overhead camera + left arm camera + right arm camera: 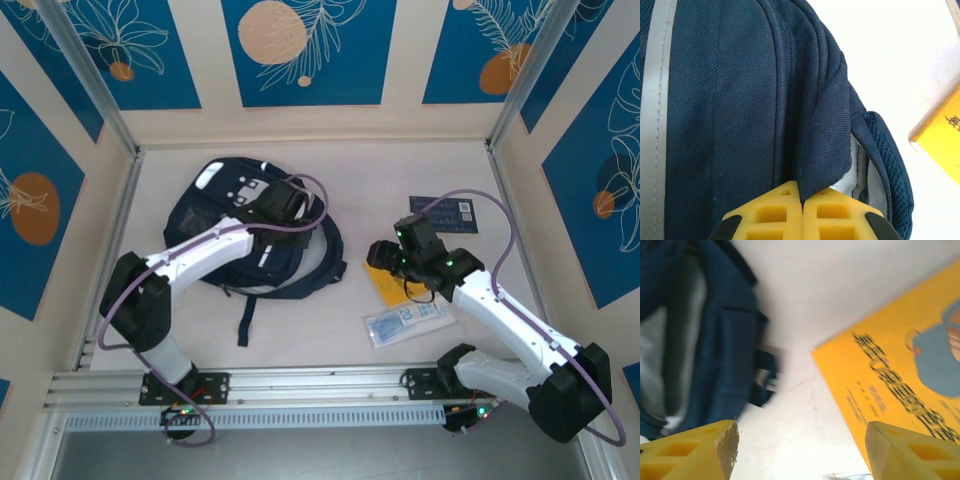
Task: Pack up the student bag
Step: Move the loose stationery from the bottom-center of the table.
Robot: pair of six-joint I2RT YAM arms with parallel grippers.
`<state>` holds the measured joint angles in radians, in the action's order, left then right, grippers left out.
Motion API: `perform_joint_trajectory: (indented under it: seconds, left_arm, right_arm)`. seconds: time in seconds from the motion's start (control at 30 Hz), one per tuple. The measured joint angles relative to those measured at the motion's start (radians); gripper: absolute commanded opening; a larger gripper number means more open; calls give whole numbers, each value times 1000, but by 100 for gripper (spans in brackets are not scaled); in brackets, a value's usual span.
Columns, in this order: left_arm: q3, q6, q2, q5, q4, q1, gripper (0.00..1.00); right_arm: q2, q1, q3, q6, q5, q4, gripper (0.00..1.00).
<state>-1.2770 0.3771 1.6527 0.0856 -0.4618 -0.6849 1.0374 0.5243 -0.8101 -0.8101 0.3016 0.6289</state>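
Early stage, by the look of it. The student bag (235,235) is laid flat on the left half of the counter (400,175), closer to the far edge than the near one. One strap (244,318) trails toward the near edge.

The left gripper (802,210) is pressed together on a fold of the bag's navy fabric beside the zip. Pale lining is seen in the gap, so the mouth is judged to be held partly open.

The right gripper (800,452) is spread above the far-left corner of a yellow book (900,375), with nothing between its fingers.

Done: mouth lifted, as far as can be told. Left: everything else. Nothing can be made out inside the bag. Three items lie outside it on the right half:
- the yellow book
- a clear packet (407,322) toward the near edge
- a navy booklet (445,213) toward the far-right corner

Room: a bare strip of counter is noted between the bag and the book, wide enough to carry across. The far edge behind the bag leaves little room. Walls (95,200) close off the left, far and right edges, so reach near the booklet is judged tight.
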Motion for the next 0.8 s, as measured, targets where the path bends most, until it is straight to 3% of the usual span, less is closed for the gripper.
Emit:
perform_joint_trajectory:
  seconds: [0.1,0.13,0.27,0.37,0.63,0.8]
  left_arm:
    - [-2,-1,0,5,2,28,2]
    - [-5,-2,0,10,1,35,7]
    - [-10,-11,0,19,2,58,43]
    - [-10,-14,-8,19,-6,66,55]
    - [-51,-20,-104,-58,-50,44,61]
    - [-71,-27,-100,-227,-60,-56,61]
  right_arm:
    - [4,-43,20,-76,17,85,66]
    - [8,-60,31,-103,18,109,66]
    - [40,-71,86,-189,37,187,66]
    - [82,-65,117,-211,26,206,65]
    - [185,-26,185,-142,-140,91,65]
    - [196,-20,214,-97,-270,-8,65]
